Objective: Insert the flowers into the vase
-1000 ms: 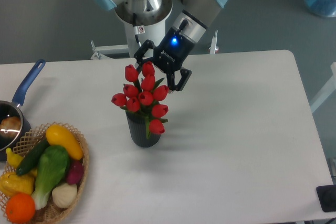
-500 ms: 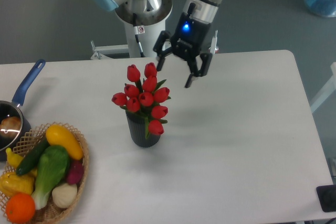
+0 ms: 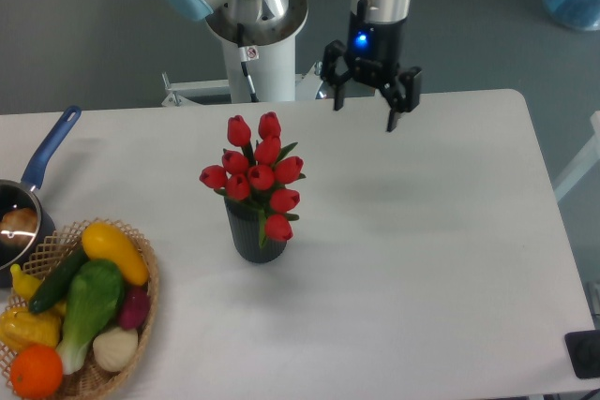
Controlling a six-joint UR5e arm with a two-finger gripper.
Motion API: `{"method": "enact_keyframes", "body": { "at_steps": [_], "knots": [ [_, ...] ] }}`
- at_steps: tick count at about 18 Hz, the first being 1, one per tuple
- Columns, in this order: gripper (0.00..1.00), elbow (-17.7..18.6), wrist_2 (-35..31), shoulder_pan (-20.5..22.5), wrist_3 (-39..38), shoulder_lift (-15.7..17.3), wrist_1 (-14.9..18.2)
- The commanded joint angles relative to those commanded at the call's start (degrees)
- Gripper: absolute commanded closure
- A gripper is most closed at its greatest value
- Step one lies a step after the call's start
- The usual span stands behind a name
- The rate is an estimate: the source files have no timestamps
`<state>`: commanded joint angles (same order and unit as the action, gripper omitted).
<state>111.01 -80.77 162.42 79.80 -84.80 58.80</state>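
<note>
- Red flowers (image 3: 256, 173) stand in the dark vase (image 3: 253, 233), left of centre on the tabletop (image 3: 422, 259), stems down so the bunch holds itself upright.
- Gripper (image 3: 367, 108) hangs at upper centre, fingers spread and empty, apart from the bunch.

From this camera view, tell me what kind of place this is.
Probably a robotics lab staged as a kitchen tabletop: an arm with an open gripper above a white table, plus household props: flowers in a vase, a vegetable basket and a saucepan.
</note>
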Motion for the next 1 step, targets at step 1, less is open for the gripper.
{"method": "enact_keyframes", "body": {
  "at_steps": [1],
  "knots": [
    [0.00, -0.9, -0.2, 0.2, 0.0, -0.7, 0.0]
  ]
}}
